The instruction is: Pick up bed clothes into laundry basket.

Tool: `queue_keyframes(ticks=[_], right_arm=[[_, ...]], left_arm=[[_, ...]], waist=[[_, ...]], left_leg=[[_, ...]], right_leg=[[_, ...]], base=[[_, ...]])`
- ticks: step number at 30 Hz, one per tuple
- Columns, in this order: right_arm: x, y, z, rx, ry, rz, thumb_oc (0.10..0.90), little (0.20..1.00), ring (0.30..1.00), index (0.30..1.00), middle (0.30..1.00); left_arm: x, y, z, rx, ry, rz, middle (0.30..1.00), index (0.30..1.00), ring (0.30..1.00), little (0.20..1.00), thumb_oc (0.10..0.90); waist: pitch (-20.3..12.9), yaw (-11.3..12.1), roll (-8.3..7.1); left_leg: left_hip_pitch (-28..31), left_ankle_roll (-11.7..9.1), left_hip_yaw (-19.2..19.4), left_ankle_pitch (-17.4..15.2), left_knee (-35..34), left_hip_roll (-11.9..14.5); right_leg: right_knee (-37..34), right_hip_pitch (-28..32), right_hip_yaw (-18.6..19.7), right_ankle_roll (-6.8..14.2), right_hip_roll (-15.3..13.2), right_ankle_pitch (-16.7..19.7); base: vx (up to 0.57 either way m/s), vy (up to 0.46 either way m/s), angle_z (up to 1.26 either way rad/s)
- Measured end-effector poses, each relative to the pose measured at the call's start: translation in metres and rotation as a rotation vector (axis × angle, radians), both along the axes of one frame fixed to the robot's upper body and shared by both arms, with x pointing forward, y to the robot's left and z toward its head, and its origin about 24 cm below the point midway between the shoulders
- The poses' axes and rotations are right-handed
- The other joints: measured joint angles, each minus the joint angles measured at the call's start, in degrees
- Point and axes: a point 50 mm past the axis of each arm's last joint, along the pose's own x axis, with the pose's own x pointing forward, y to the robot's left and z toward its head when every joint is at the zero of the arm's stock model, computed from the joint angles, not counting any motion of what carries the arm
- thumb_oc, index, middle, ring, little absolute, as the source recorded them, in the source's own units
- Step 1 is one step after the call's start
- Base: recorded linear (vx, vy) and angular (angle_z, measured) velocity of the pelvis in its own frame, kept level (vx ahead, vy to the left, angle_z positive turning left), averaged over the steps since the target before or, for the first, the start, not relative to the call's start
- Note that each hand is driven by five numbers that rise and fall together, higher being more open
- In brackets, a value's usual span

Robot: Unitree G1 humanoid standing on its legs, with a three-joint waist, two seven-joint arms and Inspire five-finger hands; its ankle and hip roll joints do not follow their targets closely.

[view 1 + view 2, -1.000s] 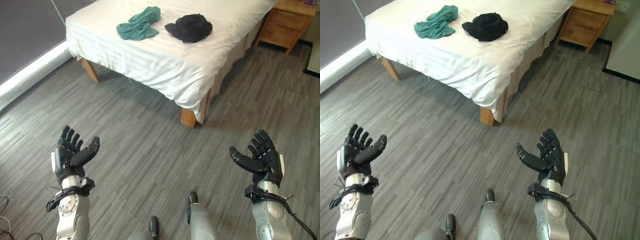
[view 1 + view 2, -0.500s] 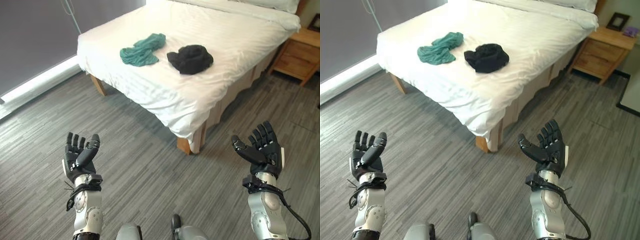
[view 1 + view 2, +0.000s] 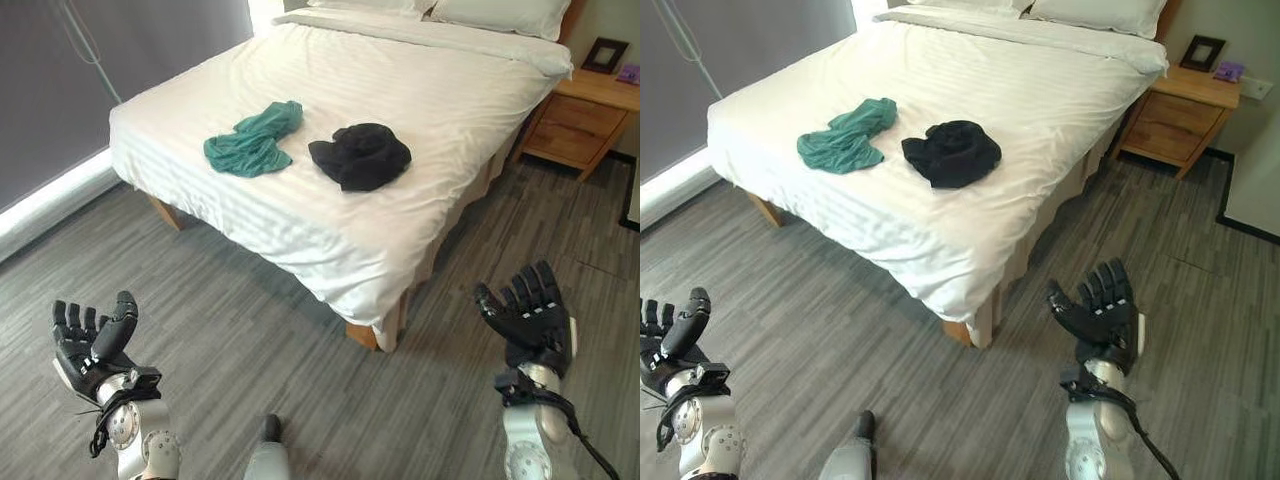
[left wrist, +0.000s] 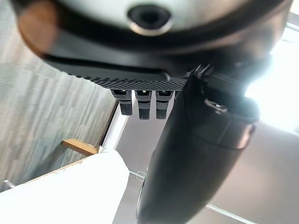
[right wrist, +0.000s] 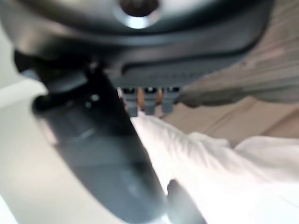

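Our left hand and right hand hold fingers spread, empty, with green cloth and black cloth lying on the bed well beyond the fingertips.

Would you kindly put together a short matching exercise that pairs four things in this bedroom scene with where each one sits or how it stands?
Things:
1. teal garment
2. black garment
3. nightstand
4. right hand

Places or states:
A. on the floor beside the bed's head end
B. open, raised above the floor near the bed's corner
C. on the white sheet, nearer the window side
D. on the white sheet, nearer the nightstand side

Pairs: 1-C, 2-D, 3-A, 4-B
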Motion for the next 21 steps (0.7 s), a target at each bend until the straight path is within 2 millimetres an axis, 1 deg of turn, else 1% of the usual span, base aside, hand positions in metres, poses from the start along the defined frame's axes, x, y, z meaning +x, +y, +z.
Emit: queue_keyframes(ticks=[1, 2, 3, 4, 5, 6, 7, 8, 9, 10, 11, 12, 13, 14, 15, 16, 17, 18, 19, 20, 21], right_arm=[[0.003, 0.011, -0.003, 0.019, 0.004, 0.038, 0.800, 0.900, 0.900, 0.900, 0.900], [0.008, 0.018, -0.002, 0.011, 0.002, 0.091, 0.800, 0.900, 0.900, 0.900, 0.900], [0.011, 0.025, -0.002, 0.002, 0.004, 0.149, 0.800, 0.900, 0.900, 0.900, 0.900], [0.009, 0.029, -0.004, 0.010, 0.011, 0.177, 0.800, 0.900, 0.900, 0.900, 0.900], [0.012, 0.035, -0.005, 0.018, 0.009, 0.209, 0.800, 0.900, 0.900, 0.900, 0.900], [0.015, 0.039, -0.003, 0.027, -0.007, 0.231, 0.800, 0.900, 0.900, 0.900, 0.900], [0.019, 0.044, 0.000, 0.049, -0.031, 0.254, 0.800, 0.900, 0.900, 0.900, 0.900], [0.020, 0.044, 0.003, 0.069, -0.061, 0.251, 0.800, 0.900, 0.900, 0.900, 0.900], [0.020, 0.042, 0.003, 0.081, -0.065, 0.239, 0.800, 0.900, 0.900, 0.900, 0.900], [0.021, 0.037, 0.004, 0.098, -0.082, 0.227, 0.800, 0.900, 0.900, 0.900, 0.900], [0.025, 0.033, 0.002, 0.108, -0.078, 0.219, 0.800, 0.900, 0.900, 0.900, 0.900], [0.031, 0.032, 0.003, 0.090, -0.066, 0.226, 0.800, 0.900, 0.900, 0.900, 0.900], [0.032, 0.031, 0.005, 0.083, -0.067, 0.224, 0.800, 0.900, 0.900, 0.900, 0.900], [0.037, 0.031, 0.014, 0.083, -0.115, 0.217, 0.800, 0.900, 0.900, 0.900, 0.900], [0.040, 0.031, 0.019, 0.109, -0.154, 0.204, 0.800, 0.900, 0.900, 0.900, 0.900], [0.040, 0.028, 0.020, 0.119, -0.167, 0.191, 0.800, 0.900, 0.900, 0.900, 0.900], [0.040, 0.024, 0.021, 0.124, -0.173, 0.176, 0.800, 0.900, 0.900, 0.900, 0.900], [0.038, 0.019, 0.022, 0.119, -0.177, 0.158, 0.800, 0.900, 0.900, 0.900, 0.900], [0.037, 0.015, 0.024, 0.110, -0.183, 0.142, 0.800, 0.900, 0.900, 0.900, 0.900], [0.036, 0.010, 0.027, 0.094, -0.192, 0.129, 0.800, 0.900, 0.900, 0.900, 0.900], [0.037, 0.007, 0.028, 0.081, -0.192, 0.124, 0.800, 0.900, 0.900, 0.900, 0.900]], left_arm=[[0.002, 0.006, 0.010, 0.056, -0.004, -0.013, 0.900, 0.900, 0.900, 0.900, 0.800], [0.009, 0.007, 0.018, 0.078, -0.028, -0.028, 0.900, 0.900, 0.900, 0.900, 0.800], [0.019, 0.005, 0.026, 0.080, -0.066, -0.038, 0.900, 0.900, 0.900, 0.900, 0.800], [0.027, -0.001, 0.033, 0.090, -0.093, -0.074, 0.900, 0.900, 0.900, 0.900, 0.800], [0.030, -0.003, 0.038, 0.115, -0.108, -0.099, 0.900, 0.900, 0.900, 0.900, 0.800], [0.033, -0.005, 0.041, 0.128, -0.122, -0.107, 0.900, 0.900, 0.900, 0.900, 0.800], [0.035, -0.005, 0.047, 0.137, -0.150, -0.111, 0.900, 0.900, 0.900, 0.900, 0.800], [0.042, -0.010, 0.054, 0.150, -0.177, -0.139, 0.900, 0.900, 0.900, 0.900, 0.800], [0.046, -0.015, 0.057, 0.157, -0.187, -0.165, 0.900, 0.900, 0.900, 0.900, 0.800], [0.050, -0.022, 0.060, 0.171, -0.208, -0.217, 0.900, 0.900, 0.900, 0.900, 0.800], [0.050, -0.029, 0.057, 0.165, -0.210, -0.253, 0.900, 0.900, 0.900, 0.900, 0.800], [0.047, -0.032, 0.047, 0.140, -0.184, -0.259, 0.900, 0.900, 0.900, 0.900, 0.800], [0.046, -0.034, 0.043, 0.114, -0.179, -0.251, 0.900, 0.900, 0.900, 0.900, 0.800], [0.045, -0.036, 0.038, 0.081, -0.176, -0.247, 0.900, 0.900, 0.900, 0.900, 0.800], [0.045, -0.037, 0.035, 0.064, -0.168, -0.254, 0.900, 0.900, 0.900, 0.900, 0.800], [0.045, -0.038, 0.034, 0.061, -0.163, -0.263, 0.900, 0.900, 0.900, 0.900, 0.800], [0.046, -0.038, 0.034, 0.060, -0.164, -0.264, 0.900, 0.900, 0.900, 0.900, 0.800], [0.045, -0.037, 0.034, 0.056, -0.166, -0.262, 0.900, 0.900, 0.900, 0.900, 0.800], [0.045, -0.036, 0.034, 0.059, -0.164, -0.261, 0.900, 0.900, 0.900, 0.900, 0.800], [0.046, -0.036, 0.034, 0.059, -0.162, -0.260, 0.900, 0.900, 0.900, 0.900, 0.800], [0.046, -0.034, 0.035, 0.062, -0.161, -0.253, 0.900, 0.900, 0.900, 0.900, 0.800]], waist=[[0.47, -0.58, -1.04], [1.76, -1.70, -1.81], [3.65, -1.71, -0.60], [4.19, -2.25, -0.04], [4.68, -2.67, -0.38], [5.32, -3.50, -0.84], [5.67, -3.75, -2.06], [6.04, -5.17, -3.69], [5.95, -5.82, -5.09], [7.08, -6.71, -7.23], [7.95, -5.61, -7.31], [8.14, -3.06, -7.05], [8.13, -2.32, -6.57], [7.96, -1.92, -5.52], [7.92, -1.82, -5.17], [7.84, -1.99, -5.02], [7.80, -1.92, -4.97], [7.68, -1.99, -4.76], [7.23, -1.86, -4.22], [6.58, -2.37, -2.87], [6.26, -1.64, -1.87]], left_leg=[[0.53, -1.72, 0.23, -0.43, -0.46, -1.53], [1.58, -0.81, 0.25, -2.68, 0.13, -2.13], [3.39, -0.92, -0.43, -2.41, -0.66, -1.81], [5.87, -0.69, -0.60, -2.21, -3.14, -1.54], [8.99, 0.15, -0.17, -2.53, -5.43, -1.65], [11.05, 0.79, -0.24, -3.64, -6.70, -1.94], [12.43, 1.97, -0.32, -4.39, -7.23, -2.92], [13.09, -1.60, -1.60, -4.01, -6.80, -4.08], [13.66, -2.16, -2.51, -4.57, -5.56, -5.37], [13.18, -3.60, -3.54, -6.55, -0.33, -7.25], [12.17, -4.23, -3.02, -7.84, 6.26, -6.79], [9.24, -5.08, -2.64, -8.38, 16.40, -5.24], [7.70, -5.48, -2.97, -8.96, 20.57, -4.43], [5.53, -5.80, -4.59, -8.75, 25.56, -3.86], [3.80, -5.20, -5.53, -9.21, 27.41, -3.23], [3.52, -5.32, -4.66, -9.24, 25.04, -1.82], [3.34, -5.72, -3.99, -8.99, 20.63, 0.57], [3.46, -6.00, -3.29, -8.77, 15.39, 3.30], [4.31, -6.03, -3.35, -8.59, 7.30, 5.68], [4.60, -7.51, -3.80, -7.40, 0.17, 8.30], [4.91, -9.41, -5.48, -5.67, -3.96, 10.11]], right_leg=[[2.69, -3.04, 2.10, -0.84, -2.88, -0.36], [2.39, -5.37, 3.86, 0.37, -3.52, -1.21], [0.21, -6.64, 4.49, 1.94, -4.01, -1.76], [-4.15, -7.37, 3.28, 3.94, -4.27, -1.33], [-8.95, -8.46, 2.46, 5.48, -3.87, -0.32], [-12.99, -8.92, 0.82, 6.47, -3.32, 0.39], [-16.70, -10.66, -1.01, 6.66, -2.86, 1.52], [-23.31, -10.19, -1.59, 5.47, -1.98, 3.94], [-25.77, -9.51, -1.20, 4.11, -1.98, 6.19], [-26.45, -7.53, 1.98, 1.77, -1.13, 11.60], [-26.68, -5.75, 1.99, 1.55, -0.24, 10.65], [-28.55, -3.47, 3.12, 0.46, 1.08, 9.98], [-29.21, -2.12, 3.29, -0.07, 1.80, 10.58], [-29.80, -0.84, 3.56, -1.10, 3.18, 9.60], [-30.84, 0.20, 3.97, -0.44, 3.89, 8.76], [-32.66, 1.33, 3.97, 0.47, 4.31, 9.07], [-34.87, 2.91, 3.90, 0.89, 4.71, 9.27], [-36.54, 4.33, 3.70, 0.66, 4.91, 9.33], [-37.09, 4.75, 4.72, 1.03, 5.16, 9.48], [-38.65, 5.55, 5.42, 2.21, 5.79, 9.97], [-39.74, 6.29, 7.27, 1.85, 6.24, 10.52]], base=[[0.50, 0.439, 0.26], [0.46, 0.333, 0.03], [0.44, 0.291, 0.17], [0.49, 0.181, 0.16], [0.56, 0.130, 0.10], [0.57, 0.017, -0.09], [0.34, -0.034, 0.35], [0.22, -0.041, 0.59], [0.14, -0.018, 1.12], [0.22, -0.003, 0.66], [0.25, 0.018, -0.06], [0.17, 0.033, -0.72], [0.29, 0.118, -0.72], [0.32, 0.167, -0.33], [0.34, 0.161, -0.13], [0.29, 0.183, -0.09], [0.39, 0.345, -0.02], [0.51, 0.494, -0.13], [0.52, 0.555, -0.20], [0.42, 0.441, -0.47], [0.24, 0.302, -0.53]])
